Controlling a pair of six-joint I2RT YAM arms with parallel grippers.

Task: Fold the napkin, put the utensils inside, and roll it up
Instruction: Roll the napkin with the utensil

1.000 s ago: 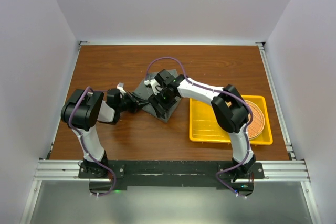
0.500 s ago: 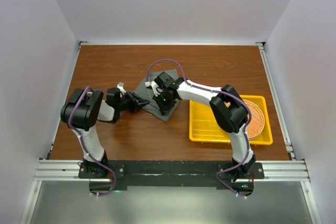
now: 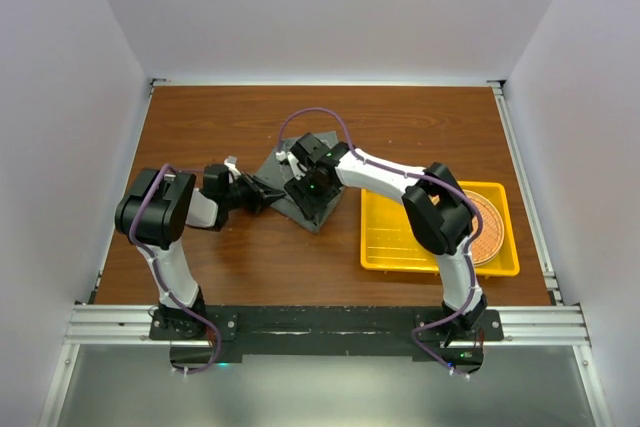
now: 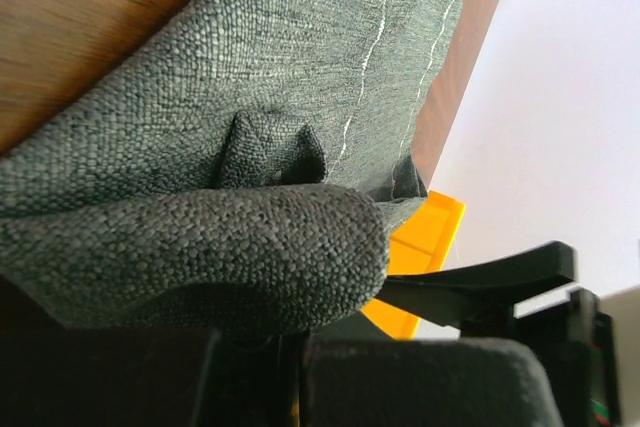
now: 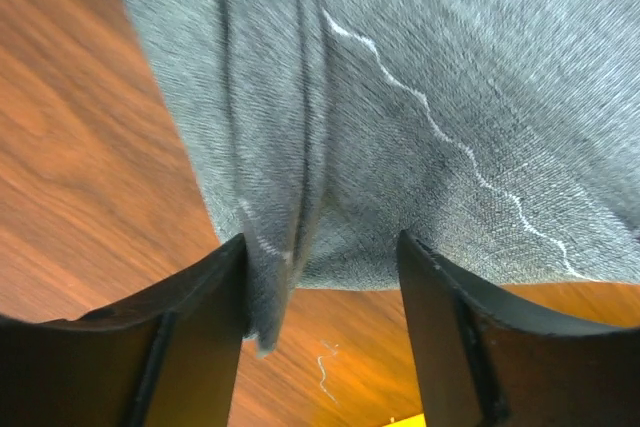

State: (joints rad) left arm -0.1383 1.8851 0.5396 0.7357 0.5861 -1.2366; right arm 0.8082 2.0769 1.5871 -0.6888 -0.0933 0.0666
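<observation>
I read the napkin (image 5: 420, 67) as coarse, matt grey woven cloth, pebbly up close, with a pale stitched thread. The table (image 3: 420, 117) is smooth brown wood with a slight sheen. The yellow tray (image 3: 400, 242) looks like smooth plastic. The right gripper (image 5: 322, 245) has matt black fingers (image 5: 190, 347).

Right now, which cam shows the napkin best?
Left wrist: the napkin fills about half the frame in sharp focus, with weave, stitching and a bunched fold visible. Right wrist shows a blurrier stretch between the open fingers of the right tool. Top external shows only a small patch, partly under the right arm.
</observation>
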